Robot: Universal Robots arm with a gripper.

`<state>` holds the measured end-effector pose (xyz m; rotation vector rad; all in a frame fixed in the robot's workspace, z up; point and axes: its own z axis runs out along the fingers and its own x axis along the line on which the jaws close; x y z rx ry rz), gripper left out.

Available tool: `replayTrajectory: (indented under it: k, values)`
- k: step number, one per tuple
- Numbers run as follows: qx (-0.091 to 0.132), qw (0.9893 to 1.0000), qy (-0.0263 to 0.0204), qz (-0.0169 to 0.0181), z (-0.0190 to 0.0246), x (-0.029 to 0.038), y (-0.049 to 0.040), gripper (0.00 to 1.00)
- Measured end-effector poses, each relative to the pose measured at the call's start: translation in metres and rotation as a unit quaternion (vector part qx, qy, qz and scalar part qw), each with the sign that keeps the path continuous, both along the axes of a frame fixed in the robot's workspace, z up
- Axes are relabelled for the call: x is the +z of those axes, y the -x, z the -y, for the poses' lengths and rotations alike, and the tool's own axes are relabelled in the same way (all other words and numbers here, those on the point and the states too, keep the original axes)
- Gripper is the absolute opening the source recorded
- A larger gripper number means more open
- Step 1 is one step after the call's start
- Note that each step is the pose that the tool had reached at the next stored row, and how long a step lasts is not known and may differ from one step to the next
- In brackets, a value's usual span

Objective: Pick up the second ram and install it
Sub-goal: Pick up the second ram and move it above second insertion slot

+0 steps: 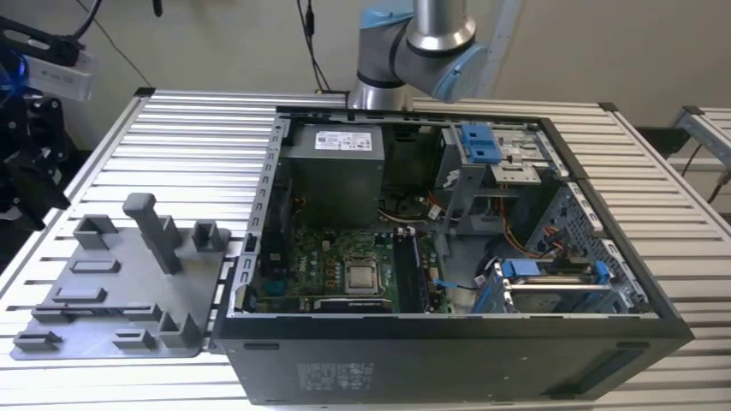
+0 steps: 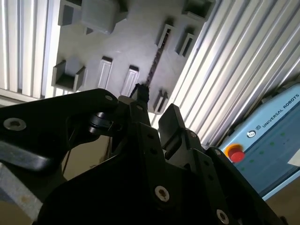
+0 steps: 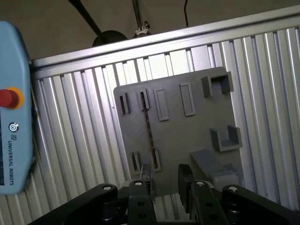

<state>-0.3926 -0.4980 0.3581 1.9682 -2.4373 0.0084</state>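
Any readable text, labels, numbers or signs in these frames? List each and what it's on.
Teach pendant: a maker's wordmark and round logo in dark print, legible in both wrist views; a brand name, so not quoted.
Power supply sticker: print too small to read.
Case front sticker: too small to read.
Second ram, edge-on in the grey holder: no label readable.

The arm (image 1: 417,43) is showing a silver tube, grey joints and pale blue caps (image 1: 463,73). The tool (image 3: 165,177) is showing matt black, blocky links, with round silver screws (image 2: 161,193) sitting in them.
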Motion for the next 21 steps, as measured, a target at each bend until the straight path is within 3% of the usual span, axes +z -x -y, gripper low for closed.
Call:
replayTrajectory:
  k: [21]
  values:
    - [0.0,1.0,0.0,0.0,0.0,-0.0261,0.0002,0.38]
